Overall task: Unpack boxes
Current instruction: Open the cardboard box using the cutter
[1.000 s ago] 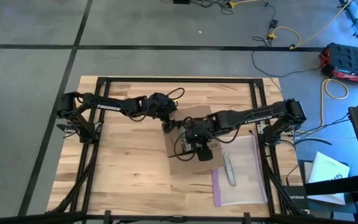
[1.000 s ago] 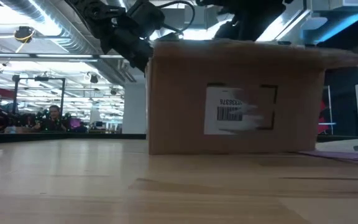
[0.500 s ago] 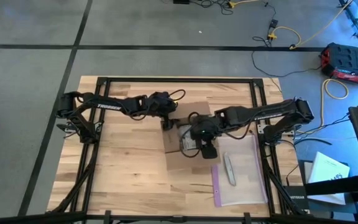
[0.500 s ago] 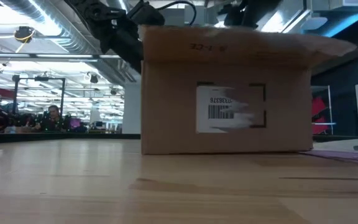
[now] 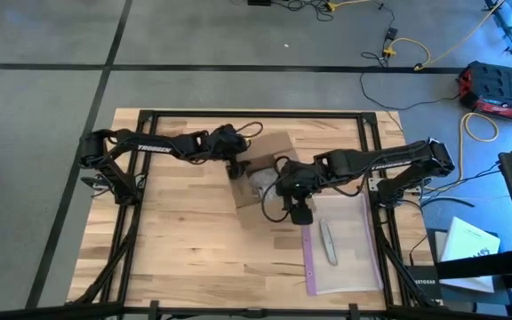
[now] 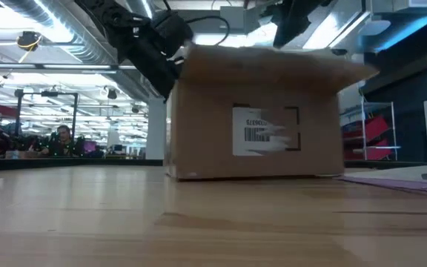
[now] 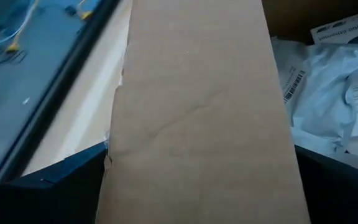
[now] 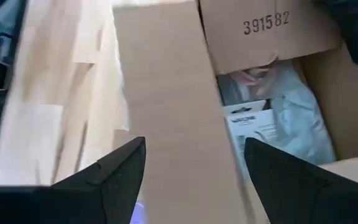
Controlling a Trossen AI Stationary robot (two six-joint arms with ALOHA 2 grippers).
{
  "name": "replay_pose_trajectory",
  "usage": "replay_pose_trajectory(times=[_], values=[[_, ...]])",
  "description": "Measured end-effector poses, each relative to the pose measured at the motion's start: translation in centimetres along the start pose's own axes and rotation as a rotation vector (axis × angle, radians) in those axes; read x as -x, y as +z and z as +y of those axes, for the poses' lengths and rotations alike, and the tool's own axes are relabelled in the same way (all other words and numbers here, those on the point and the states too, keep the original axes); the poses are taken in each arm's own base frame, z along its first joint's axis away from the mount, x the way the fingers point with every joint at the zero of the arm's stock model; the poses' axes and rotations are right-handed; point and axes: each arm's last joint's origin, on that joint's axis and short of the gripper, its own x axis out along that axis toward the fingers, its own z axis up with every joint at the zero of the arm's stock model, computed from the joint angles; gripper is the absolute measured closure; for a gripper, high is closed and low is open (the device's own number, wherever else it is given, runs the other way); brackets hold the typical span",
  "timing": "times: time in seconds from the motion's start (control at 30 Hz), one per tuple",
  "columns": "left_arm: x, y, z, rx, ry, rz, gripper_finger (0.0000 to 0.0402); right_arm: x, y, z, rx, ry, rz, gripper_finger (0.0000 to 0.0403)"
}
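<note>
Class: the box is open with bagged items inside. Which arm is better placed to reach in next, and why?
Probably the right: the right gripper hangs open beside the box, a flap between its fingers, facing the bagged items. The left gripper sits over the opposite flap.

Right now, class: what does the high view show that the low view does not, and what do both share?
Only the high view shows the pale contents inside the open box. Only the low view shows the barcode label on the box's side and a person far behind. Both show the cardboard box with both arms at it.
</note>
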Motion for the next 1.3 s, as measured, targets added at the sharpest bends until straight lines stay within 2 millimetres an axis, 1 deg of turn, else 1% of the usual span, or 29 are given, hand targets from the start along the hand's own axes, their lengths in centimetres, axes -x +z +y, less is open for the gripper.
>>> replay_pose_trajectory(times=[0.07,0.17,0.23,0.3,0.37,0.5,0.57,0.6,0.73,0.83,0.9,0.93,1.0,1.03,1.1,1.2,1.3], values=[[0.4,0.4,0.3,0.029,0.017,-0.04,0.0002,0.0,-0.1,0.0,-0.014,-0.012,0.006,0.0143],[1.8,2.0,0.5,0.078,-0.002,-0.176,0.0002,0.0,-0.2,-0.1,-0.017,-0.03,0.014,0.0143],[2.6,2.8,0.4,0.108,-0.019,-0.24,0.0002,0.2,-0.3,-0.2,-0.021,-0.05,0.024,0.0143],[2.8,3.0,0.0,0.129,-0.034,-0.259,0.0002,0.4,-0.7,-0.3,-0.035,-0.086,0.047,0.0143],[2.8,3.1,-0.4,0.13,-0.048,-0.26,0.0002,1.0,-1.0,-0.4,-0.052,-0.136,0.053,0.0143],[3.0,3.0,-1.1,0.156,-0.026,-0.246,0.0003,3.0,-1.6,-0.6,-0.103,-0.22,0.012,0.0143],[3.5,3.2,-1.2,0.189,-0.01,-0.26,0.0004,4.1,-1.9,-0.6,-0.133,-0.244,-0.02,0.0143],[4.0,3.6,-1.1,0.205,-0.009,-0.296,0.0005,4.6,-2.0,-0.7,-0.145,-0.25,-0.034,0.0143],[7.1,5.2,-0.1,0.254,0.022,-0.438,0.0005,6.5,-2.5,-0.7,-0.192,-0.279,-0.096,0.0143],[9.3,5.9,0.6,0.316,0.032,-0.518,0.0005,7.3,-3.1,-0.8,-0.214,-0.309,-0.093,0.0143],[10.9,6.4,0.5,0.387,0.0,-0.587,0.0005,7.6,-3.6,-1.0,-0.227,-0.365,-0.063,0.0143],[11.6,6.6,0.1,0.407,-0.024,-0.599,0.0005,7.7,-4.0,-1.1,-0.24,-0.412,-0.036,0.0143],[12.0,6.5,-1.4,0.388,-0.075,-0.577,0.0006,7.6,-4.8,-1.4,-0.263,-0.497,0.016,0.0143],[12.0,6.3,-2.3,0.369,-0.101,-0.548,0.0006,7.5,-5.1,-1.4,-0.263,-0.514,0.04,0.0143],[11.5,5.6,-4.5,0.35,-0.121,-0.454,0.0006,7.1,-5.3,-1.5,-0.266,-0.519,0.056,0.0143],[11.3,4.1,-7.3,0.335,-0.111,-0.315,0.0006,6.7,-4.7,-1.4,-0.339,-0.504,-0.022,0.0143],[12.1,2.7,-9.5,0.314,-0.074,-0.217,0.0006,6.1,-3.9,-1.3,-0.4,-0.471,-0.083,0.0143]])
